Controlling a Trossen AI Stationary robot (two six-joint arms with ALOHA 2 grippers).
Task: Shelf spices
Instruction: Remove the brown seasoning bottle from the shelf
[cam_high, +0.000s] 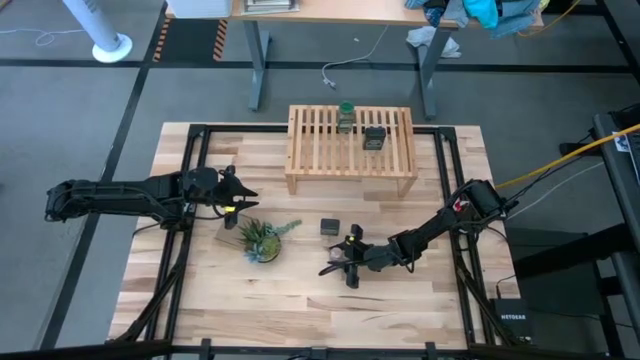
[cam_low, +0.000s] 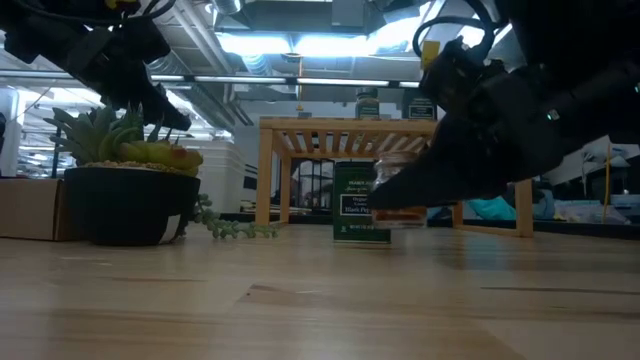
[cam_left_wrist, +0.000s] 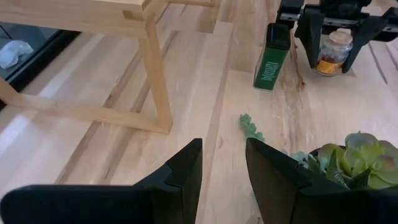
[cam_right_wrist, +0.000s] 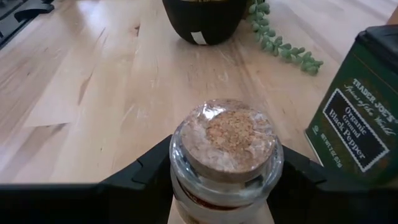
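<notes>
The low slatted wood shelf (cam_high: 318, 150) stands at the table's far side. On its slats stand a green-capped jar (cam_high: 346, 117) and a dark tin (cam_high: 374, 138). A second dark tin with a white-edged black label (cam_right_wrist: 354, 118) (cam_high: 330, 227) stands on the tabletop in front of the shelf. My right gripper (cam_high: 345, 262) (cam_right_wrist: 225, 158) is low over the table, just near-side of that tin, shut on the tiny cork-topped glass jar (cam_right_wrist: 225, 140) (cam_left_wrist: 329, 53). My left gripper (cam_left_wrist: 224, 168) (cam_high: 235, 195) is open, hovering beside the plant and touching nothing. My right gripper pinches the tiny jar between its two fingers, one finger (cam_right_wrist: 146, 171) on each side of the glass wall (cam_right_wrist: 186, 183) just below the cork. The fingers come low and nearly level from the table's right. The jar is held upright with its base a little above the tabletop.
A spiky green plant in a dark pot (cam_high: 262, 240) (cam_low: 125, 190) with a trailing vine (cam_right_wrist: 283, 46) stands left of the tin and jar. A brown cardboard box sits beside the pot. The shelf's slats hold free room left of the green-capped jar.
</notes>
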